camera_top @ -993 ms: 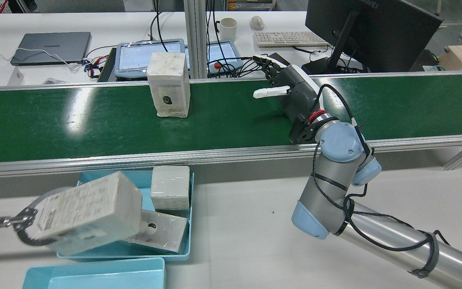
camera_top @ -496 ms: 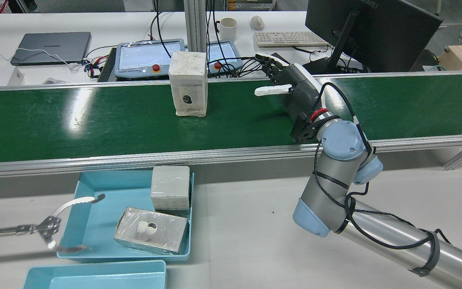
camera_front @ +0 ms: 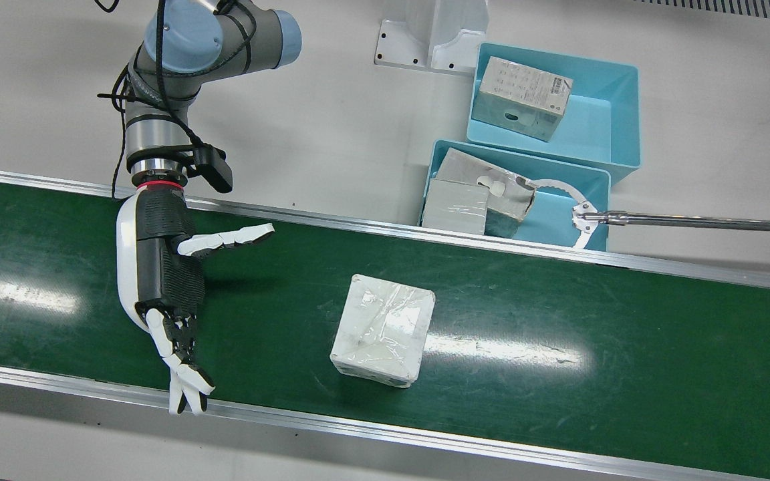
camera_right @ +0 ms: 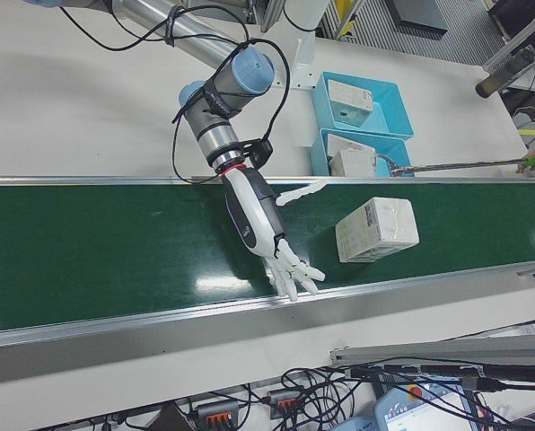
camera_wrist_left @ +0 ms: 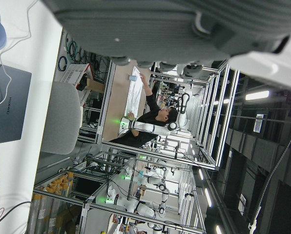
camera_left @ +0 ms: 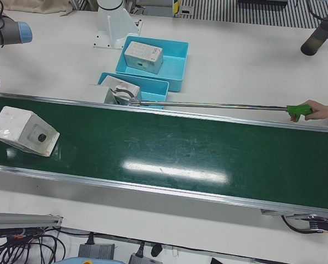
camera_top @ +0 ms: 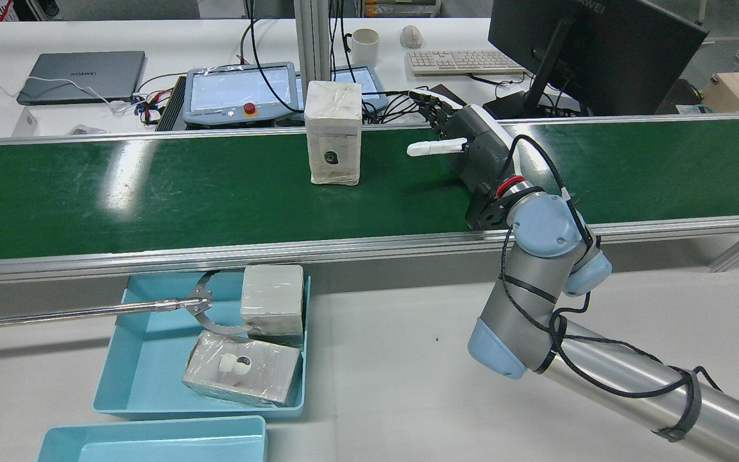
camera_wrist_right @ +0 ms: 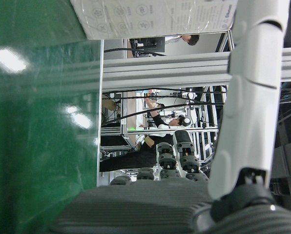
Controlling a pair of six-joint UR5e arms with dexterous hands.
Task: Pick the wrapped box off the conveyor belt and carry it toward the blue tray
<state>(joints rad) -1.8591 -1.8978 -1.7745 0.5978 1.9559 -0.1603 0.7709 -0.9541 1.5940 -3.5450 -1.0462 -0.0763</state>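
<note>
The wrapped box (camera_front: 383,331) stands upright on the green conveyor belt (camera_front: 559,374), also in the rear view (camera_top: 334,141) and right-front view (camera_right: 377,229). My right hand (camera_front: 161,274) lies open low over the belt, fingers spread, palm toward the box, with a clear gap between them (camera_top: 472,151). In the right hand view the box (camera_wrist_right: 160,17) fills the top edge. The blue tray (camera_top: 145,366) beside the belt holds two wrapped boxes. My left hand (camera_wrist_left: 184,29) shows only as a grey edge in its own view.
A person's long grabber tool (camera_top: 196,305) reaches into the blue tray next to the boxes. A second blue tray (camera_front: 605,100) behind it holds a printed box (camera_front: 524,98). Desks with a monitor (camera_top: 587,51), a keyboard and a laptop stand beyond the belt.
The wrapped box has travelled along the belt toward my right hand. The grabber tool no longer holds the printed box and has swung into the tray. My right hand has barely moved.
</note>
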